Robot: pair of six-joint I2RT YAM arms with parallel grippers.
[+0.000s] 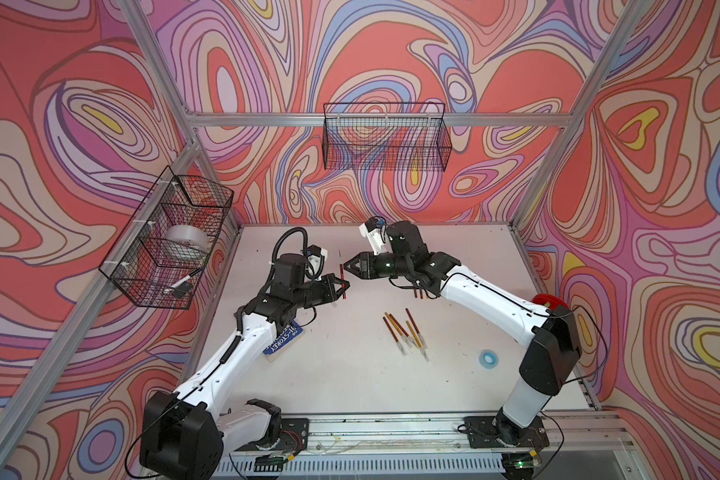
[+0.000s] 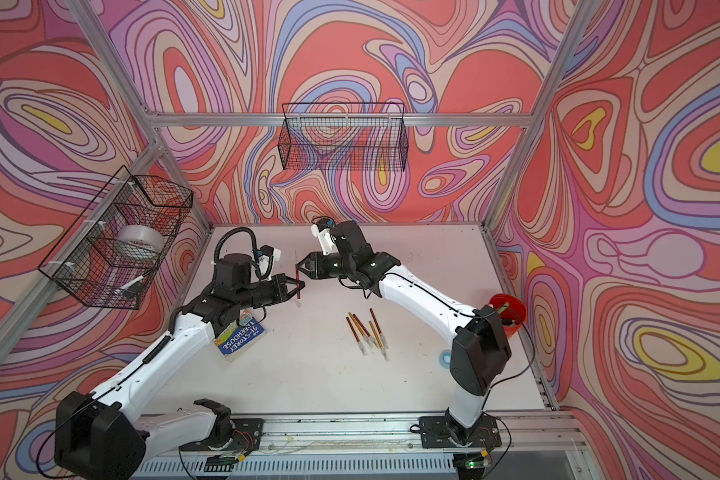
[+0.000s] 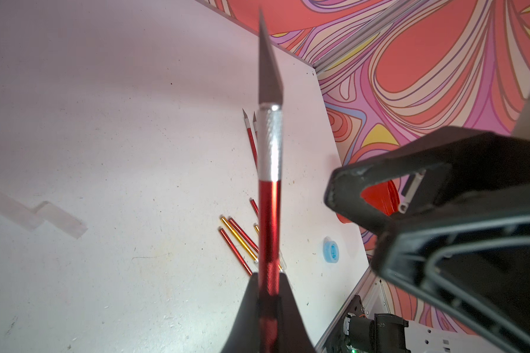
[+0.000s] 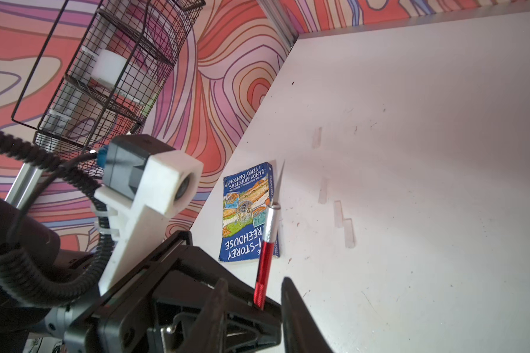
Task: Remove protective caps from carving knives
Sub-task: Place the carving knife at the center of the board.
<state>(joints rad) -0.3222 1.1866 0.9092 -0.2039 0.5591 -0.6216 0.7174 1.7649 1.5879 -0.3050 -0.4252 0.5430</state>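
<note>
My left gripper point(image 1: 344, 286) point(image 3: 268, 276) is shut on the lower handle of a red carving knife point(image 1: 342, 272) point(image 3: 268, 220), held upright with its grey blade point(image 3: 268, 70) bare. My right gripper point(image 1: 347, 269) point(image 4: 254, 281) stands open just beside this knife's upper part, with a small gap between them and nothing held. Several more carving knives point(image 1: 404, 332) lie on the table with whitish protective caps point(image 1: 404, 348) on their near ends. Loose protective caps point(image 4: 349, 233) point(image 3: 62, 220) lie on the table's far part. Three bare-bladed knives point(image 3: 249, 131) lie partly under my right arm.
A blue book point(image 1: 285, 340) point(image 4: 248, 214) lies under my left forearm. A blue tape ring point(image 1: 486, 358) and a red bowl point(image 1: 545, 300) sit at the right edge. Wire baskets hang on the left wall point(image 1: 167, 237) and on the back wall point(image 1: 385, 137).
</note>
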